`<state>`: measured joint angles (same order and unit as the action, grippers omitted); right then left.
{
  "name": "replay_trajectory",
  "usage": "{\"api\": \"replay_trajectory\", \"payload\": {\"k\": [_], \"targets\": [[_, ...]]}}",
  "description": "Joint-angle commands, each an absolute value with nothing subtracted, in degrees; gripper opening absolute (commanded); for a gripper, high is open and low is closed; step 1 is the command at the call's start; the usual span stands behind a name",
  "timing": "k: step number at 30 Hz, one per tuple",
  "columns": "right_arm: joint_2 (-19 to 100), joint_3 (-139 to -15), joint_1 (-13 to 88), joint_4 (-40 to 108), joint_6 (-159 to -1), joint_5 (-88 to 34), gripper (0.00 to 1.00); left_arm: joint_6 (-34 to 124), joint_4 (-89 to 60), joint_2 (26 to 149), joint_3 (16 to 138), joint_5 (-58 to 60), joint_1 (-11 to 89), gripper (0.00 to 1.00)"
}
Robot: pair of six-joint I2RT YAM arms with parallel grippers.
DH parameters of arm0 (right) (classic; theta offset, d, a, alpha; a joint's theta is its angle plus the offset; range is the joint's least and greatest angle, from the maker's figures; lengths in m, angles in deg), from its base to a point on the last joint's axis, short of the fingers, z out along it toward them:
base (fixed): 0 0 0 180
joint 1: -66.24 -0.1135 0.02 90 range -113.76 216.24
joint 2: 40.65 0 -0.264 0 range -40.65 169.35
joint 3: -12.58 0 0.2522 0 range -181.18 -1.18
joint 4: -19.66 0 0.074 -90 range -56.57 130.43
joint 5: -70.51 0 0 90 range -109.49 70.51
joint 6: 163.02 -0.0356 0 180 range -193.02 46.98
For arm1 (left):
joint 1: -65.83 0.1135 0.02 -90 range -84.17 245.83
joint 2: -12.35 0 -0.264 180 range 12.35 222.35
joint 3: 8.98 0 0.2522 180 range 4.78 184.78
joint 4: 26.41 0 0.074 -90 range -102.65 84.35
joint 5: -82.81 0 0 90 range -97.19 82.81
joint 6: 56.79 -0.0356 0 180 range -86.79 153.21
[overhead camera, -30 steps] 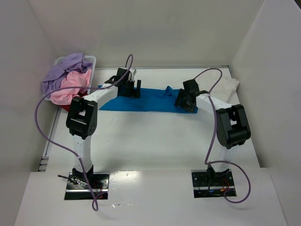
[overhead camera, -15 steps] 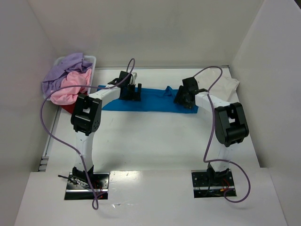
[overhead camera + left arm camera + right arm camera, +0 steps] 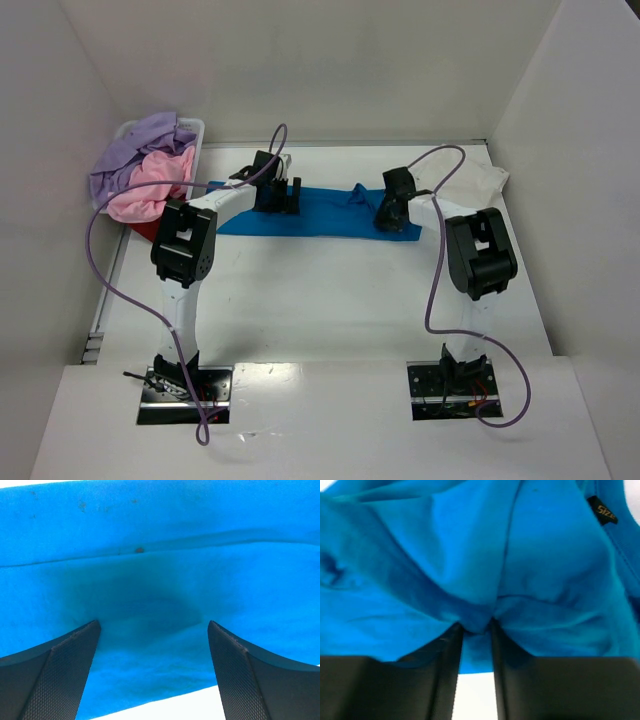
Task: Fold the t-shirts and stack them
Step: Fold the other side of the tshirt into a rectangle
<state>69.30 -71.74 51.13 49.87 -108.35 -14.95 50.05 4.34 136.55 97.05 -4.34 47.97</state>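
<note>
A bright blue t-shirt (image 3: 320, 215) lies flat as a long strip across the far part of the table. My left gripper (image 3: 278, 197) hovers low over its left part. In the left wrist view its fingers (image 3: 60, 670) stand wide apart, open, above the blue cloth (image 3: 160, 555) near its front edge. My right gripper (image 3: 392, 218) is down on the shirt's right end. In the right wrist view, the right gripper (image 3: 476, 625) has its jaws drawn close with a bunched fold of blue cloth (image 3: 470, 555) pinched between them. A white t-shirt (image 3: 485, 185) lies crumpled at the far right.
A white basket (image 3: 195, 128) stands at the far left, heaped with a lavender shirt (image 3: 140, 150), a pink shirt (image 3: 150, 185) and a dark red one (image 3: 150, 228). White walls close in on three sides. A size label (image 3: 602, 510) shows on the blue shirt.
The right gripper's jaws have closed onto a fold of the blue shirt, and that arm has shifted slightly left. The left arm came down a little earlier and has since stayed still, open.
</note>
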Motion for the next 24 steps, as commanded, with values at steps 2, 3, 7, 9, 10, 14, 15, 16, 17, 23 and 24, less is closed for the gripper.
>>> {"api": "replay_trajectory", "payload": {"k": [2,3,7,9,10,14,15,16,17,23,24], "targets": [[69.3,-73.4,50.8,45.7,-110.7,-10.3,0.27,50.7,6.9,139.4,96.1,-3.6,48.4,0.96],[68.4,-73.4,50.8,45.7,-110.7,-8.3,0.24,50.7,6.9,139.4,96.1,-3.6,48.4,0.96],[67.7,-76.0,50.8,45.1,-109.4,-6.1,0.22,50.7,6.9,139.4,96.1,-3.6,48.4,0.96],[68.2,-79.0,50.8,46.3,-107.8,-5.4,0.22,50.7,6.9,140.0,96.1,-3.1,48.4,0.96],[69.1,-80.1,50.8,46.3,-107.8,-5.4,0.22,50.7,6.9,140.0,96.1,-3.1,48.4,0.96],[71.8,-85.2,51.3,46.8,-105.5,-5.4,0.22,50.7,6.9,140.0,95.6,-3.1,48.4,0.96],[72.9,-87.2,51.3,46.8,-104.7,-5.4,0.24,50.7,6.9,140.0,95.6,-3.1,48.4,0.96],[73.6,-88.2,51.3,46.8,-104.7,-4.7,0.25,50.7,6.9,140.0,95.6,-3.1,48.4,0.96],[74.3,-89.1,51.3,46.8,-103.9,-4.7,0.25,50.7,6.9,140.0,95.6,-3.1,48.4,0.96],[79.2,-95.9,51.8,49.3,-102.1,-3.6,0.55,50.7,6.9,140.0,95.6,-3.1,48.4,0.96],[79.2,-95.9,51.8,49.3,-102.1,-3.0,0.57,50.7,7.5,140.0,95.6,-3.1,48.4,0.96]]}}
